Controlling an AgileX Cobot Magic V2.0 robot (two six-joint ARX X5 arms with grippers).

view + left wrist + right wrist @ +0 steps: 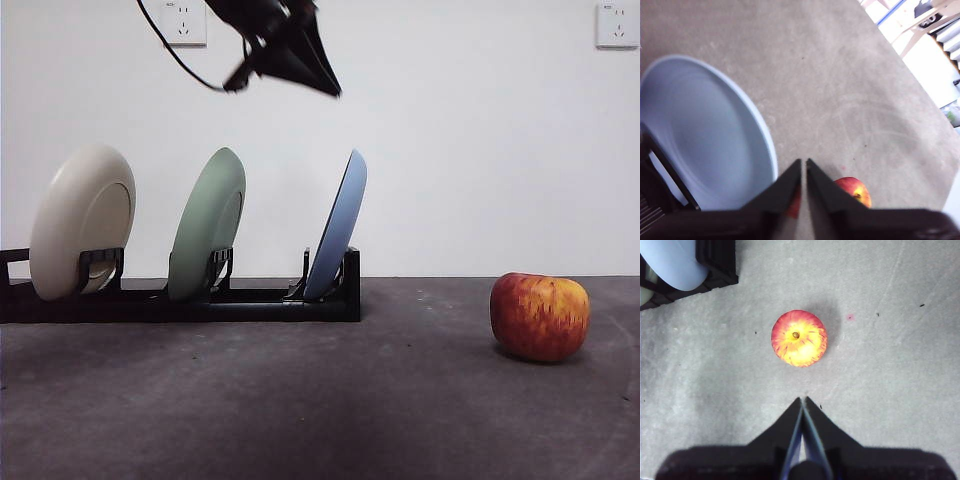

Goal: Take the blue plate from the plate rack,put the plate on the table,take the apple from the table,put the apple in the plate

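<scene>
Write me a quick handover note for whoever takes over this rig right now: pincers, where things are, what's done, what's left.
Left pincer: shut, empty, up above the blue plate.
Right pincer: shut, empty, hanging off to the side of the apple.
Blue plate stands in the end slot of the plate rack, beside the green plate and cream plate. Apple sits on the table, apart from the rack.
Done: nothing yet.
Left: lift blue plate out, lay it on the table, put apple in it.
</scene>
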